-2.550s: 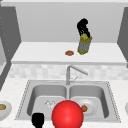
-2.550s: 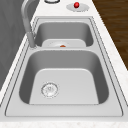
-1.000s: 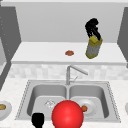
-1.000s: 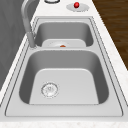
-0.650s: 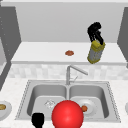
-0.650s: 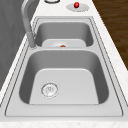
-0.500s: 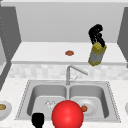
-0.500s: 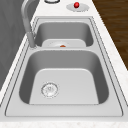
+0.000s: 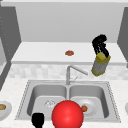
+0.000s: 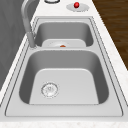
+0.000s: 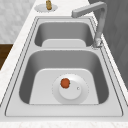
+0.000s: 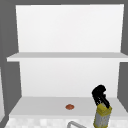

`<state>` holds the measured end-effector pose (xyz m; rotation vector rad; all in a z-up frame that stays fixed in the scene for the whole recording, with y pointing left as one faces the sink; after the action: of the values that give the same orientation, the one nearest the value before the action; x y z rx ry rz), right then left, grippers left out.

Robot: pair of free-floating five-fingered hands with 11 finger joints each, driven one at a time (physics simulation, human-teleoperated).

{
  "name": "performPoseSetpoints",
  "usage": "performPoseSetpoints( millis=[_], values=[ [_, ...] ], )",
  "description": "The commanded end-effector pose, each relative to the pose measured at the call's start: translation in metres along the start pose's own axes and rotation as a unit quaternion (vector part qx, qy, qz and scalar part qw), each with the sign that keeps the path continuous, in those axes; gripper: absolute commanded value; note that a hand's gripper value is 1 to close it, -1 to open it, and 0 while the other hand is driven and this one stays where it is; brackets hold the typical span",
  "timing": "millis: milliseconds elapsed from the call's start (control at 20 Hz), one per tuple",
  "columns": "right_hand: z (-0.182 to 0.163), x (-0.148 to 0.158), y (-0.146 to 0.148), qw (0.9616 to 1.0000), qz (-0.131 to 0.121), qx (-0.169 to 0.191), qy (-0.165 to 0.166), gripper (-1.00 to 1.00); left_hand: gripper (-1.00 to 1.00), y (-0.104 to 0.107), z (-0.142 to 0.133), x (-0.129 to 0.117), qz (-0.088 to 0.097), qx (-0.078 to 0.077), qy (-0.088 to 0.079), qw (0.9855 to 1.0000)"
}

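Right hand [image 9: 99,44] grips yellow grater [image 9: 100,64] (tilted) above sink [image 9: 110,100].

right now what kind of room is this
Most likely a kitchen, rendered in a simulator: a steel double sink with a tall faucet, a plate in one basin, and open wall shelves. The right hand holds a yellow grater.

A kitchen: a steel double sink [image 9: 105,96] is sunk into a pale stone-look worktop [image 9: 12,90], with a bent tap [image 9: 71,71] behind the divider, a plate [image 11: 70,89] lying in one basin, tiled splashback and open white shelves [image 12: 67,56] on the wall above
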<state>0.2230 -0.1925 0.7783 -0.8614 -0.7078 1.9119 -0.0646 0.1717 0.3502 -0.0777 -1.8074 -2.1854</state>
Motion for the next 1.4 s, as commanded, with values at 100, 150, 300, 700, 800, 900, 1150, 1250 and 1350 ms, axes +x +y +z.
performPoseSetpoints(
  millis=[100,150,300,700,800,900,1150,1250,1350],
  values=[
    [0.007,0.012,0.039,0.9994,-0.021,0.017,0.022,1.00,0.00,0.000,0.000,0.000,0.000,0.000,0.000,1.0000],
    [0.006,0.014,0.046,0.9993,-0.023,0.020,0.023,1.00,0.00,0.000,0.000,0.000,0.000,0.000,0.000,1.0000],
    [0.006,0.022,0.067,0.9987,-0.030,0.032,0.025,1.00,0.00,0.000,0.000,0.000,0.000,0.000,0.000,1.0000],
    [0.001,0.034,0.126,0.9974,-0.045,0.049,0.027,1.00,0.00,0.000,0.000,0.000,0.000,0.000,0.000,1.0000],
    [-0.004,0.034,0.140,0.9971,-0.047,0.052,0.028,1.00,0.00,0.000,0.000,0.000,0.000,0.000,0.000,1.0000],
    [-0.010,0.033,0.154,0.9971,-0.049,0.051,0.028,1.00,0.00,0.000,0.000,0.000,0.000,0.000,0.000,1.0000],
    [-0.026,0.029,0.189,0.9970,-0.054,0.047,0.028,1.00,0.00,0.000,0.000,0.000,0.000,0.000,0.000,1.0000],
    [-0.035,0.027,0.201,0.9971,-0.054,0.046,0.028,1.00,0.00,0.000,0.000,0.000,0.000,0.000,0.000,1.0000],
    [-0.043,0.024,0.213,0.9970,-0.054,0.045,0.031,1.00,0.00,0.000,0.000,0.000,0.000,0.000,0.000,1.0000]
  ],
)
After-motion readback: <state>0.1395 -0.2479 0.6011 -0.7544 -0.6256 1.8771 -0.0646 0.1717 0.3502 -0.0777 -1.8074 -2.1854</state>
